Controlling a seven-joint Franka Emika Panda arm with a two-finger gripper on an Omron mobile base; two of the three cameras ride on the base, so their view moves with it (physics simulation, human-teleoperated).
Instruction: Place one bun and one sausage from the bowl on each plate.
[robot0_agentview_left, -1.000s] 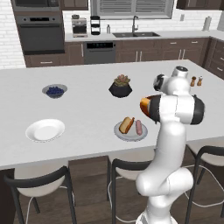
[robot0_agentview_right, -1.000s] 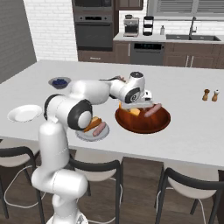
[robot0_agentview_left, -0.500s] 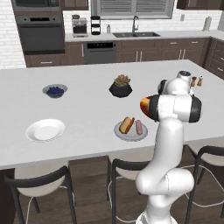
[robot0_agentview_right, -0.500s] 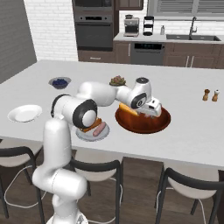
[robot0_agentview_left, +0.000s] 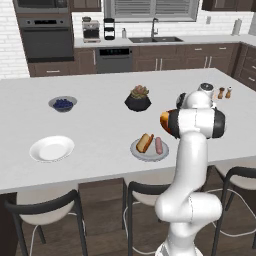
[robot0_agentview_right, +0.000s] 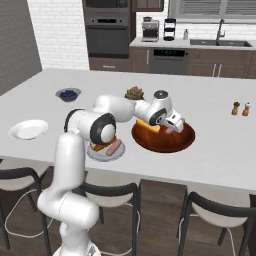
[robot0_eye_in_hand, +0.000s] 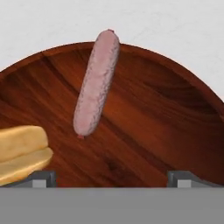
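Note:
My gripper (robot0_agentview_right: 176, 125) hangs open, low over the reddish-brown bowl (robot0_agentview_right: 162, 142). In the hand view its fingertips (robot0_eye_in_hand: 43, 177) stand wide apart over the bowl's floor (robot0_eye_in_hand: 144, 131), nothing between them. A pinkish sausage (robot0_eye_in_hand: 96, 83) lies ahead, reaching the bowl's far rim. A golden bun (robot0_eye_in_hand: 22, 151) lies at the lower left, also seen as the bun (robot0_agentview_right: 150, 126) in the bowl's left part. The grey plate (robot0_agentview_left: 137, 150) holds a bun (robot0_agentview_left: 145, 142) and a sausage (robot0_agentview_left: 159, 145). The white plate (robot0_agentview_left: 51, 148) is bare.
A dark pot with a succulent (robot0_agentview_left: 138, 99) stands behind the grey plate. A small grey bowl of blueberries (robot0_agentview_left: 63, 103) sits far left. Salt and pepper shakers (robot0_agentview_right: 241, 108) stand at the right. Stools (robot0_agentview_right: 215, 210) line the counter's front edge.
The gripper has moved a little to the right and lower, from the bowl's middle toward its right part. It has stayed open. Nothing on the counter has moved.

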